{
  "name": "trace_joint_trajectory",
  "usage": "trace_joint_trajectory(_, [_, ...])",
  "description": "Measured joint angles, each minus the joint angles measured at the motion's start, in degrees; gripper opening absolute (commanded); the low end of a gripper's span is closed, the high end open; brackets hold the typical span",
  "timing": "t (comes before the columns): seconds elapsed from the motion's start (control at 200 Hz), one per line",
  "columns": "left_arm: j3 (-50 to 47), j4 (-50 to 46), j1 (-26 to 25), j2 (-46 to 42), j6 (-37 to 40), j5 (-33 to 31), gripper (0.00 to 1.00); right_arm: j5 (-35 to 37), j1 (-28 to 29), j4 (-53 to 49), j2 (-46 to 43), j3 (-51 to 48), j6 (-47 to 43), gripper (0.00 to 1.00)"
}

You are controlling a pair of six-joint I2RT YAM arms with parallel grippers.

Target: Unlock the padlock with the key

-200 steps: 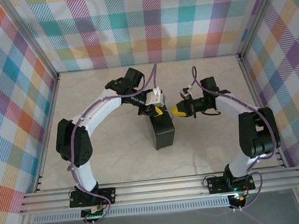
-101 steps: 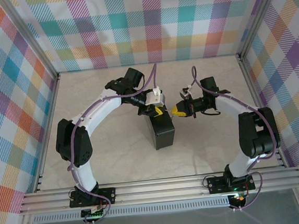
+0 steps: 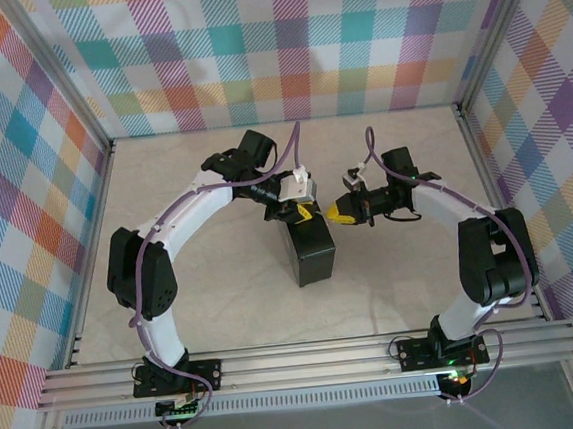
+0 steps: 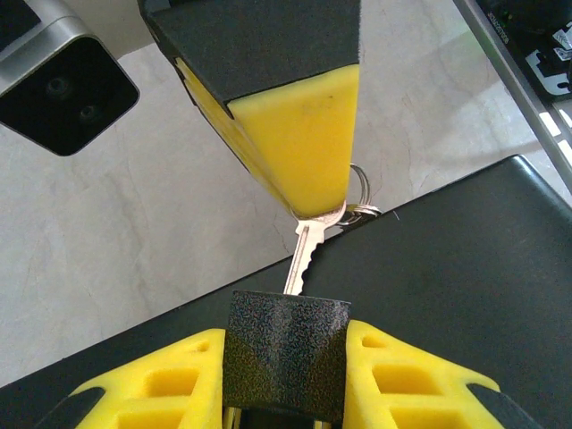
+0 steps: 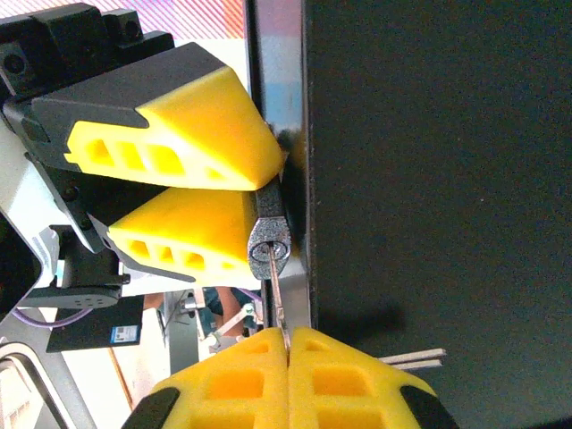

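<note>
The padlock (image 4: 284,353), a small dark grey body, sits clamped between the yellow fingers of my left gripper (image 4: 284,344) above the black box (image 4: 447,268). My right gripper (image 5: 288,338) is shut on the key (image 5: 278,308), a thin silvery blade. The key's tip is in the keyhole on the padlock's end face (image 5: 269,246). From the left wrist the key (image 4: 302,255) runs down from the right gripper's yellow pads (image 4: 304,134) into the padlock. The two grippers meet tip to tip over the box, left gripper (image 3: 302,211) and right gripper (image 3: 333,212). The shackle is hidden.
The black box (image 3: 313,252) stands mid-table under both grippers. A key ring (image 4: 359,189) hangs beside the held key. Bare beige table (image 3: 212,281) lies around the box, and plaid walls with metal rails (image 3: 310,363) enclose it.
My right gripper has edged a little to the left, towards the padlock. The left arm has held still.
</note>
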Motion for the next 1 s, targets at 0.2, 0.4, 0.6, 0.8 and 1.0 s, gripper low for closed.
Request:
trace_joint_trajectory(0.2, [-0.02,0.04,0.00,-0.02,-0.04,0.04,0.22,0.37,0.00,0.00,-0.02,-0.02,0.09,0.00])
trace_joint_trajectory(0.4, [-0.09,0.09,0.00,-0.11,-0.24,0.02,0.22,0.52,0.26,1.27,-0.02,0.00,0.87,0.00])
trace_joint_trajectory(0.6, [-0.48,0.11,-0.04,-0.55,-0.26,-0.20,0.22,0.55,1.01,4.35,0.20,0.28,4.22,0.00])
trace_joint_trajectory(0.8, [-0.81,0.68,0.17,-1.14,-1.64,-1.73,0.21,1.33,2.16,4.83,2.71,3.54,7.23,0.00])
trace_joint_trajectory(1.0, [-3.04,3.52,0.37,-2.60,-4.79,-2.67,0.20,4.07,3.74,5.75,3.43,5.44,10.82,0.00])
